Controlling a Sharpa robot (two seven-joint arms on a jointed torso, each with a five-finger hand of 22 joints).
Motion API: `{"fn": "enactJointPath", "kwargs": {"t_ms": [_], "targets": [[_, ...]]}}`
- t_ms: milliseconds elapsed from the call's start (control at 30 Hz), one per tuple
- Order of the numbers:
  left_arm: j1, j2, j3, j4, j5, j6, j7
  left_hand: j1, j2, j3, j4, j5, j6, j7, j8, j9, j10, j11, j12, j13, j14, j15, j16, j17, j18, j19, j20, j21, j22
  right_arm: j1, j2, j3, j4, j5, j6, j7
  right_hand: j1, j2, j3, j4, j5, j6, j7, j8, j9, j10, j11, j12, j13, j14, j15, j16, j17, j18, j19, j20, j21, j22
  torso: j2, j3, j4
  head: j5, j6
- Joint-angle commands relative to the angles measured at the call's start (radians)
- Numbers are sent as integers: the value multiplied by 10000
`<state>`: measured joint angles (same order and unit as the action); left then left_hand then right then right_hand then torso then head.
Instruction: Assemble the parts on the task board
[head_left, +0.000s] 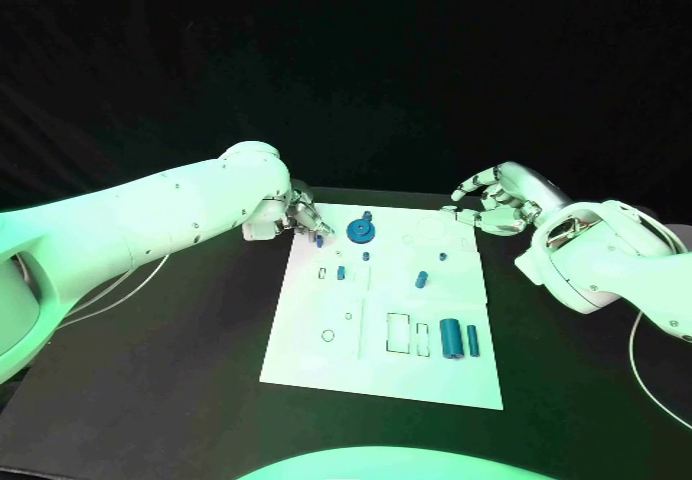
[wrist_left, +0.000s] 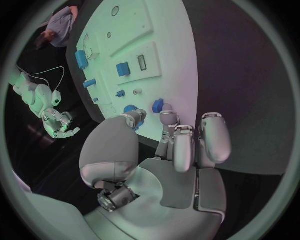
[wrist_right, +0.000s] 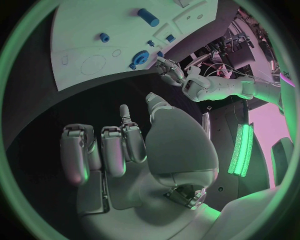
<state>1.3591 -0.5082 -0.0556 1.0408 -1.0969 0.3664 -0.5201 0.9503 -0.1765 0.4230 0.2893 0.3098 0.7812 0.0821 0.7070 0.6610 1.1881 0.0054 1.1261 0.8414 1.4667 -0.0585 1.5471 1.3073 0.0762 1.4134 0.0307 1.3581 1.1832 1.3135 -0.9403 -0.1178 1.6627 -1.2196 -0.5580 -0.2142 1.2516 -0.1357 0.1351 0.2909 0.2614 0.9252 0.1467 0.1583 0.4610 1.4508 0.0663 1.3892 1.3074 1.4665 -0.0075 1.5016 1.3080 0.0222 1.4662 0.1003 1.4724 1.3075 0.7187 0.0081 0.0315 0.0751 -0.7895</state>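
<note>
The white task board (head_left: 310, 350) lies in the middle of the black table. My left hand (head_left: 293, 214) hovers over its far left corner, fingers nearly closed. A small blue part (head_left: 317, 239) (wrist_left: 157, 105) lies just off the fingertips (wrist_left: 167, 119); I cannot tell whether they touch it. The blue gear (head_left: 361, 232) (wrist_left: 133, 109) stands right beside it. My right hand (head_left: 490, 205) hangs off the board's far right corner, its fingers loosely curled (wrist_right: 112, 150), holding nothing. A blue cylinder (head_left: 451, 337) and a thin blue bar (head_left: 472, 341) lie near the board's front right.
Several small blue parts (head_left: 340, 271) (head_left: 423, 279) stand across the board's middle. Rectangular slots (head_left: 397, 333) and round holes (head_left: 329, 335) mark its near half. White cables (head_left: 116, 290) trail on the table at the left. Black table (head_left: 173, 380) surrounds the board.
</note>
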Motion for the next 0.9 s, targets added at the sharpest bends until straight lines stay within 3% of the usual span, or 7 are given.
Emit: {"fn": "enactJointPath", "kwargs": {"t_ms": [33, 467, 700, 900], "targets": [[-14, 32, -2, -21, 158, 266, 117, 163, 12, -58, -4, -26, 55, 33, -72, -20, -1, 51, 1, -5, 954, 46, 61, 2386, 20, 10, 73, 6, 8, -6, 10, 0, 13, -56, 88, 69, -102, 7, -17, -7, -53, 26, -37, 33, 9, -5, -64, -26, 1108, 618, -46, -63, 666, 50, 433, -49, -35, 1960, -12, 3, 17, -19, 0], [-29, 26, -11, -38, 247, 206, 105, 674, 300, -56, -18, 14, 214, 32, -144, -128, -7, 50, 72, 4, 959, 52, 75, 2404, 15, 18, 88, 35, 63, -6, 16, 0, 5, -56, 103, 56, -94, 20, -10, -10, -46, 22, -38, 40, 12, -4, -66, -26, 1108, 619, -48, -63, 669, 54, 427, -51, -48, 1952, -13, -2, 9, -2, -18], [-30, 26, -11, -35, 356, -4, 118, 1709, 651, 338, -230, 44, 229, -1, -178, -187, -55, 16, 96, -43, 963, 25, 84, 2415, 13, 17, 74, 54, 101, -6, 21, 0, -1, -56, 115, 45, -83, 34, 1, -13, -20, 20, -39, 44, 13, 0, -67, -21, 1112, 618, -48, -66, 663, 53, 428, -52, -48, 1953, -6, 2, 14, -9, -45], [-30, 31, -11, -33, 545, -146, 160, 2306, 777, 718, -426, 42, 225, -27, -139, -183, -81, -8, 104, -84, 964, 9, 88, 2420, 11, 14, 64, 63, 124, -6, 21, 0, -2, -59, 125, 38, -78, 40, 7, -14, -6, 19, -39, 46, 14, -2, -67, -24, 1109, 618, -49, -66, 662, 54, 427, -52, -51, 1952, -4, 4, 12, 0, -62]]}}
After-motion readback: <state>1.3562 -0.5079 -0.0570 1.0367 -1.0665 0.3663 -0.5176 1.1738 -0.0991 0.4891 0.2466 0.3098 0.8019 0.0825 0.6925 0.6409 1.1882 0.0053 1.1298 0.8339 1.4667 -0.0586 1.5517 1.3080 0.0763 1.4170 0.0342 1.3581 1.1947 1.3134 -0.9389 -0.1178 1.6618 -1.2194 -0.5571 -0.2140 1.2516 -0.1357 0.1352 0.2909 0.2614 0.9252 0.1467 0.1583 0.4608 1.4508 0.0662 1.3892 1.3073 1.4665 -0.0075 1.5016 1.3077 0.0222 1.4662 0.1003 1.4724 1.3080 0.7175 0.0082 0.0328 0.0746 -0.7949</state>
